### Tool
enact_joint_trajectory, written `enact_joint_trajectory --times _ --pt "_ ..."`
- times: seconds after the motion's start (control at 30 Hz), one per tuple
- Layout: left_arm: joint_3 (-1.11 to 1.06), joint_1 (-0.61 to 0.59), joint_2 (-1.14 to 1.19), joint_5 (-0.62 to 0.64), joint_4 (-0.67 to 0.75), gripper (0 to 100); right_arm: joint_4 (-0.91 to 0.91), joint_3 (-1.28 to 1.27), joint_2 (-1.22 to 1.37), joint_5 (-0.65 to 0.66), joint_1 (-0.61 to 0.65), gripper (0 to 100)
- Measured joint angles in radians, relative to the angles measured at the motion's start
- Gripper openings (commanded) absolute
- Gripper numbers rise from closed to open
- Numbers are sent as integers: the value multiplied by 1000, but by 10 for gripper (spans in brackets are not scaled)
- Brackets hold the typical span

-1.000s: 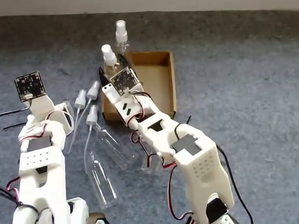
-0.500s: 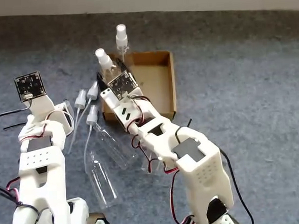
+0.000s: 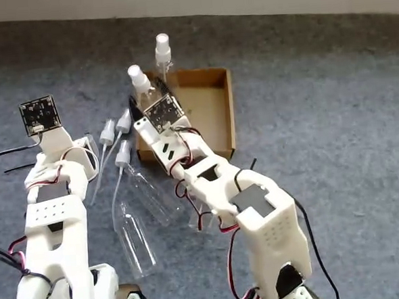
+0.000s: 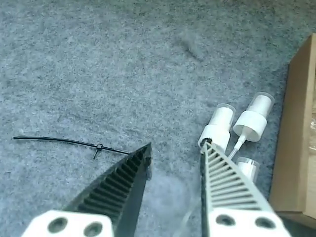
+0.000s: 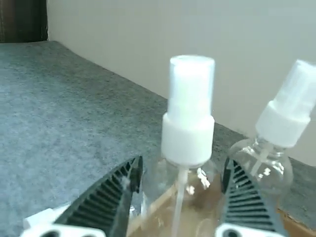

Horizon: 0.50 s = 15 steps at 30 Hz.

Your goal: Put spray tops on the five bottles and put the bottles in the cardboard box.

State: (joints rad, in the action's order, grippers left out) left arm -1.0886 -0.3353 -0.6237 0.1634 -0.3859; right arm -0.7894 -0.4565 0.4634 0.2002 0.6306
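Note:
My right gripper point(image 5: 182, 168) is shut on a clear bottle with a white spray top point(image 5: 190, 113), held upright at the far-left corner of the cardboard box point(image 3: 210, 108). In the high view this held bottle point(image 3: 138, 78) rises just past the right gripper point(image 3: 144, 102). A second capped bottle point(image 3: 161, 47) point(image 5: 284, 128) stands in the box, at its far side. My left gripper point(image 4: 175, 145) hangs open over the carpet beside three loose spray tops point(image 4: 217, 126) point(image 4: 253, 114) point(image 4: 246, 165). Capless bottles point(image 3: 150, 192) point(image 3: 134, 239) lie between the arms.
A black cable tie point(image 4: 74, 143) lies on the grey carpet close to the left gripper. The box's side wall point(image 4: 296, 148) stands beside the loose tops. A third clear bottle point(image 3: 200, 219) lies partly under the right arm. A pale wall bounds the far side.
The right gripper has shifted a little left with its capped bottle, and is still moving. The left arm has not moved.

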Motion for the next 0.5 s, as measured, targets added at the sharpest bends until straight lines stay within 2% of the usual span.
enact_joint_trajectory --times 0.23,0.5 --pt "0 5 0 0 0 160 149 -2 -94 0 0 213" --pt "0 5 0 0 0 160 164 -2 -103 2 0 213"
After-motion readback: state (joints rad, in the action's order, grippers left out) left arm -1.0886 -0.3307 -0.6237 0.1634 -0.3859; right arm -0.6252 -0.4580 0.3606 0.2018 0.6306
